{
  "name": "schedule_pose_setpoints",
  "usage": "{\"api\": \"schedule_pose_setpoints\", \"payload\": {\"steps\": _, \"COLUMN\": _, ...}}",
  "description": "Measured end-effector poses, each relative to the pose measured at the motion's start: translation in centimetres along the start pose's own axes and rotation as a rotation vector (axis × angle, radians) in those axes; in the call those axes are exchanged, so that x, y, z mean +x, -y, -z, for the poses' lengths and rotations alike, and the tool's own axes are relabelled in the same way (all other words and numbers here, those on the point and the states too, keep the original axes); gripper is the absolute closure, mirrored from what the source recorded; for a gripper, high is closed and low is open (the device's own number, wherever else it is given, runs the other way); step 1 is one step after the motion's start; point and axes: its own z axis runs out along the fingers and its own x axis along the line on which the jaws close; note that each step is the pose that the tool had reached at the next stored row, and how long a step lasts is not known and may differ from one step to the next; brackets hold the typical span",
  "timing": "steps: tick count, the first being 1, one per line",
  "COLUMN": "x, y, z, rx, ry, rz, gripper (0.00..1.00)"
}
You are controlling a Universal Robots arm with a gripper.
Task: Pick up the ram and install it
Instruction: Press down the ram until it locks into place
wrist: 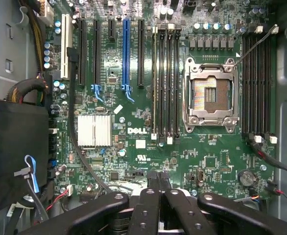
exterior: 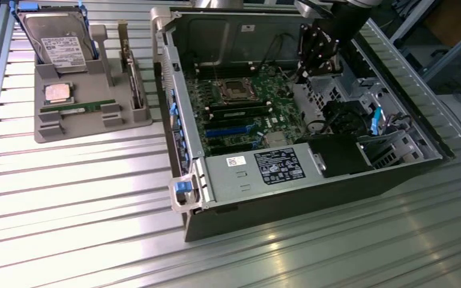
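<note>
Ribbed metal table (exterior: 94, 198), open computer case (exterior: 239, 180), grey tray (exterior: 94, 114)

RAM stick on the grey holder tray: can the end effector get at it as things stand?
Probably yes, after repositioning. The ram lies exposed in the holder tray, nothing over it. The end effector, shut and empty, sits over the motherboard inside the computer case, whose side wall stands between them.

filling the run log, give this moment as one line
gripper: shut, empty, over motherboard | ram: flat in grey tray | ram slots: one filled, rest empty
</note>
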Motion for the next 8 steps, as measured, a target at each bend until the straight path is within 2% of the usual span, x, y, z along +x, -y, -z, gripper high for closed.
{"api": "schedule_pose_setpoints", "payload": {"steps": 8, "x": 0.00, "y": 0.00, "z": 0.00, "rx": 0.0000, "ry": -0.0001, "rz": 0.000, "gripper": 0.89}}
